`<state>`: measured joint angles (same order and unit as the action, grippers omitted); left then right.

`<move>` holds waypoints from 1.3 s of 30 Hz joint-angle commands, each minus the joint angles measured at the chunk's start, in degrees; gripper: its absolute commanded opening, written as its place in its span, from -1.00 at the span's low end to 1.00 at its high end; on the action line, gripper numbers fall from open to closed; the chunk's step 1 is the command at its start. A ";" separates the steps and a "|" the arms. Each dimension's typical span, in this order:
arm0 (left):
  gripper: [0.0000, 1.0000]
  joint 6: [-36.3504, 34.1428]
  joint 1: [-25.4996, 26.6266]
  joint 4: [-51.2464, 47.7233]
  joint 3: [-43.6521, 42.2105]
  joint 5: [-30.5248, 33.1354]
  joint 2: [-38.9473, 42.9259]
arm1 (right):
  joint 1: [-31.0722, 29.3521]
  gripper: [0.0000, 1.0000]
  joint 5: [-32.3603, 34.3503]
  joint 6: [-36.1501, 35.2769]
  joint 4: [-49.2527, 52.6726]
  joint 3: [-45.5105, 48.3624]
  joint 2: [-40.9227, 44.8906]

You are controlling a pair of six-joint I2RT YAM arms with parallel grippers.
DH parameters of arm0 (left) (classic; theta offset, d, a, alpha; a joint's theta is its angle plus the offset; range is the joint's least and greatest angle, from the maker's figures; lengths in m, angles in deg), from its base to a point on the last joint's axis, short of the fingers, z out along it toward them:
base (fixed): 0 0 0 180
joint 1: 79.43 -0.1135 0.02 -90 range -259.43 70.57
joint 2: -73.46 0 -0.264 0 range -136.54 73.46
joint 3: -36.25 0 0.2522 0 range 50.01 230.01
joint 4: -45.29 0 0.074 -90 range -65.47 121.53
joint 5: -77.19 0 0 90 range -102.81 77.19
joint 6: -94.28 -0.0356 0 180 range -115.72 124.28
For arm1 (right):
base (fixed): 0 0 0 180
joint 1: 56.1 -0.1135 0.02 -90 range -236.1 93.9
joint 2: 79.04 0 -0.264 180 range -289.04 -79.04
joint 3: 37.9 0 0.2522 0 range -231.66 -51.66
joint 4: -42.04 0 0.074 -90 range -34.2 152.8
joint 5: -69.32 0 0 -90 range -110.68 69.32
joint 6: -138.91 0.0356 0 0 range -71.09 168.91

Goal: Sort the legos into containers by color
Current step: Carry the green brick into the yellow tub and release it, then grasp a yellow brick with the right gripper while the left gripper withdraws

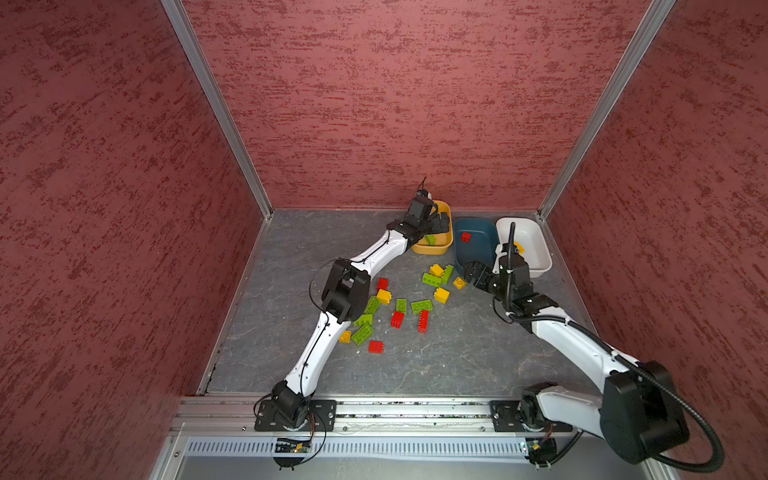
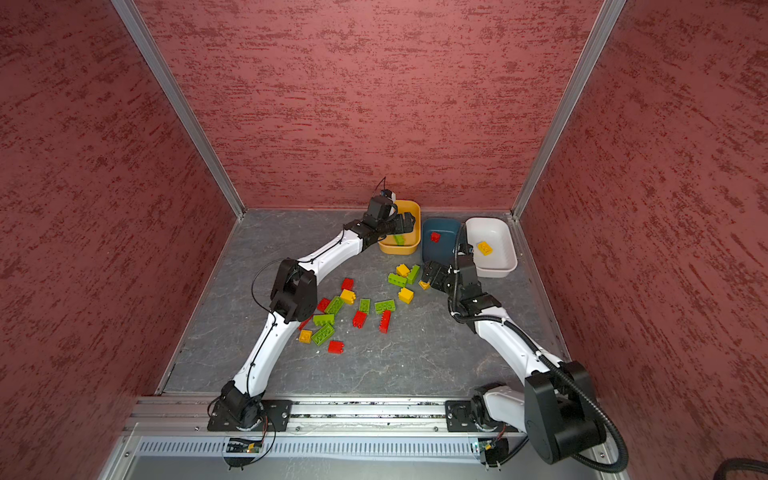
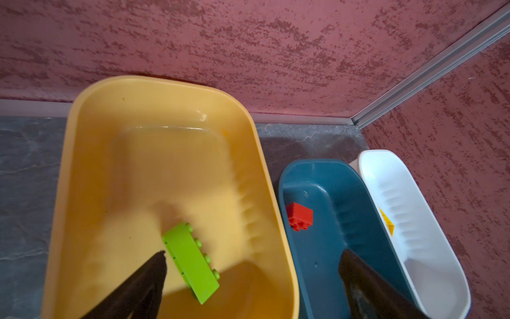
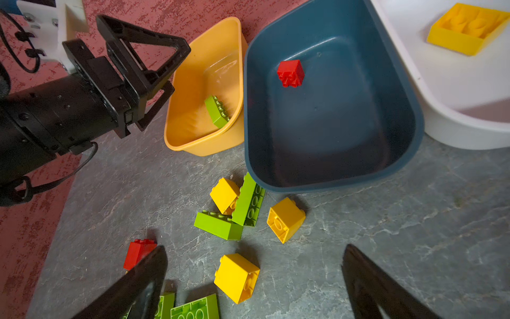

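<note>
Left wrist view looks across the far edge of the grey surface (image 1: 415, 374), where the left tool (image 3: 252, 252) hangs over the yellow-orange tub (image 3: 82, 179), jaws spread wide and gripping nothing. The right tool (image 4: 254, 246) gapes just as wide and empty above loose legos (image 1: 422, 306) strewn mid-surface. One of its fingers hides part of a loose red brick (image 4: 138, 251). Side by side with the yellow-orange tub stand the teal tub (image 3: 358, 221) and, in the far right corner, the white tub (image 3: 408, 221). An oblong green brick (image 3: 190, 262) lies free in the yellow-orange tub, a red square brick (image 3: 299, 216) in the teal, and a yellow brick (image 4: 466, 27), studs down, in the white.
</note>
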<state>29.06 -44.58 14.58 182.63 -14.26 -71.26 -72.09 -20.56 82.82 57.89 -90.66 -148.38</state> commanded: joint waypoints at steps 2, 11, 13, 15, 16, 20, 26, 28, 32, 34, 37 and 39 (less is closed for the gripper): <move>0.99 -2.53 0.48 0.71 -3.31 -0.83 7.00 | -0.52 0.98 1.16 0.48 -1.26 1.12 0.17; 0.99 -4.03 0.16 6.74 -23.63 7.00 21.05 | -3.26 0.97 -5.01 -3.93 -1.05 2.00 -1.97; 0.99 -4.33 0.14 10.03 -30.07 9.52 24.92 | -4.22 0.93 -3.21 -3.46 0.22 2.17 -2.59; 0.99 -4.17 0.01 12.65 -35.84 11.06 28.53 | -5.12 0.83 -2.72 -2.80 0.09 2.70 -3.22; 0.99 -3.97 -0.06 13.60 -38.57 11.92 30.25 | -5.65 0.78 -2.88 -2.64 -0.19 2.90 -3.63; 0.99 -3.33 -0.14 13.71 -47.00 13.69 35.99 | -8.27 0.69 -3.26 -0.65 -0.41 2.17 -6.58; 0.99 -1.99 -0.04 10.64 -56.76 14.03 42.88 | -14.89 0.65 0.49 -0.98 2.99 -4.29 -16.68; 0.99 -0.86 -0.11 10.60 -60.01 14.61 44.84 | -16.06 0.67 0.79 -5.28 3.94 -6.80 -19.68; 0.99 1.12 -0.61 9.21 -63.64 17.45 47.19 | -16.20 0.70 -0.05 -17.57 9.34 -12.08 -24.03; 0.99 1.63 -1.00 8.16 -64.46 18.49 47.84 | -16.18 0.71 1.68 -23.13 13.39 -14.75 -25.45; 0.99 2.33 -1.47 7.64 -65.18 19.37 48.39 | -16.11 0.72 2.21 -29.66 16.80 -16.56 -26.41; 0.99 2.86 -1.71 7.87 -65.55 19.41 48.57 | -16.09 0.71 2.25 -32.63 18.44 -17.71 -27.44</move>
<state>30.48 -45.78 23.20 117.54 3.33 -24.56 -88.31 -20.39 59.66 70.72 -106.47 -174.48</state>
